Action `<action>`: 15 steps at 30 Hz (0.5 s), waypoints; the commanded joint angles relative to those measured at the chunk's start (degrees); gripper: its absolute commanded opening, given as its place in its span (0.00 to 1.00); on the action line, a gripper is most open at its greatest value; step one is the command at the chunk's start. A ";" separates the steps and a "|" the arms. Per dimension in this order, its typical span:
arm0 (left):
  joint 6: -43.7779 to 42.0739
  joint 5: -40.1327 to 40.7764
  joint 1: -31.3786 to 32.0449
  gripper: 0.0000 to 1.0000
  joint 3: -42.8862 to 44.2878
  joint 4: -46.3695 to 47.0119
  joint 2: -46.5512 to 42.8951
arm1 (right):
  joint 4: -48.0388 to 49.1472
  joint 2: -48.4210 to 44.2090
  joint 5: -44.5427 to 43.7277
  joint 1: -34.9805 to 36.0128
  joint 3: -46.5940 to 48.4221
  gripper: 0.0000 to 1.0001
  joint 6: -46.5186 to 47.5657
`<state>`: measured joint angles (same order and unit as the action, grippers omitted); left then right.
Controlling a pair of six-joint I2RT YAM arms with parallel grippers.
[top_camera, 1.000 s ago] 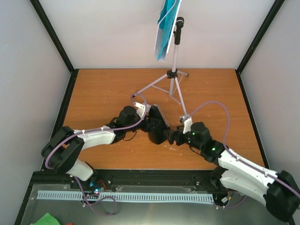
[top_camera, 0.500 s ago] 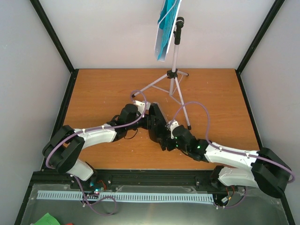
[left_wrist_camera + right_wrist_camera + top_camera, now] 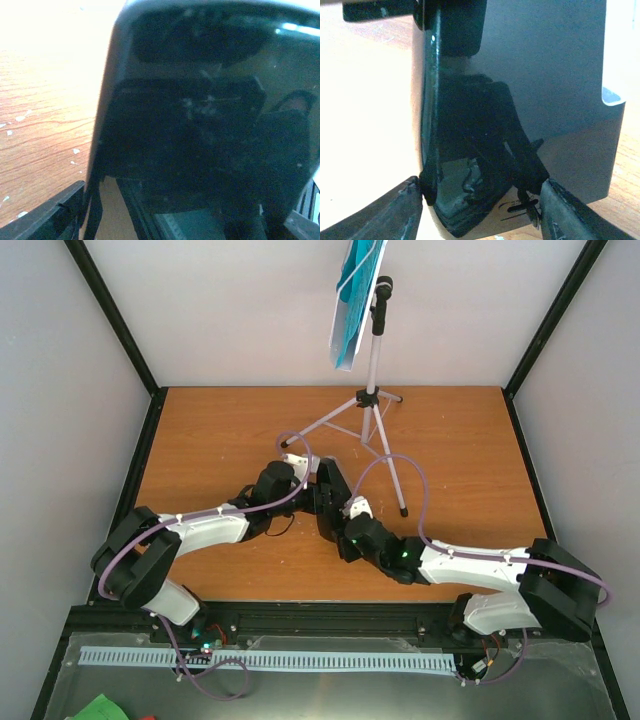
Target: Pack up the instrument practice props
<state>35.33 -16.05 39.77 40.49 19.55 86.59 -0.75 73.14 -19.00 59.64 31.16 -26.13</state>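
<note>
Metronome [image 3: 330, 502], one, sat between left gripper [image 3: 308, 492] and right gripper [image 3: 482, 210], grips unclear; one music stand [image 3: 375, 390]; wooden table [image 3: 200, 440], white walls [image 3: 230, 310].

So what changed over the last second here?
The right gripper swung in from the right to the metronome and now straddles its base; a firm grip isn't clear. The left gripper stayed at the metronome; music stand and sheet music unchanged.
</note>
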 commanded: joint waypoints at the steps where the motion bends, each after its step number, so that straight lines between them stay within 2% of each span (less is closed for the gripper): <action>1: 0.35 3.00 -0.49 0.54 1.54 -2.15 1.19 | 0.06 3.13 -0.61 0.70 1.89 0.58 -1.97; 3: 0.35 3.04 -0.48 0.54 1.61 -2.26 1.17 | -0.69 3.60 -1.12 0.83 2.35 0.57 -2.40; 6: 0.35 3.09 -0.49 0.54 1.66 -2.39 1.07 | -1.41 3.83 -1.83 1.05 2.31 0.67 -3.11; 10: 0.20 3.01 -0.49 0.54 1.77 -2.50 1.08 | -1.10 3.87 -2.16 1.01 1.89 0.70 -3.31; 12: 0.18 2.96 -0.48 0.54 1.92 -2.54 1.07 | -0.89 4.08 -1.94 1.01 1.89 0.66 -3.49; 15: 0.18 2.98 -0.48 0.54 1.94 -2.71 1.11 | -0.33 3.87 -1.83 1.10 1.72 0.50 -3.49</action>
<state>35.62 -15.73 39.64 40.77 19.46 86.78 -2.76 74.83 -21.93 61.12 32.99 -29.10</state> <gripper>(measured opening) 0.746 0.586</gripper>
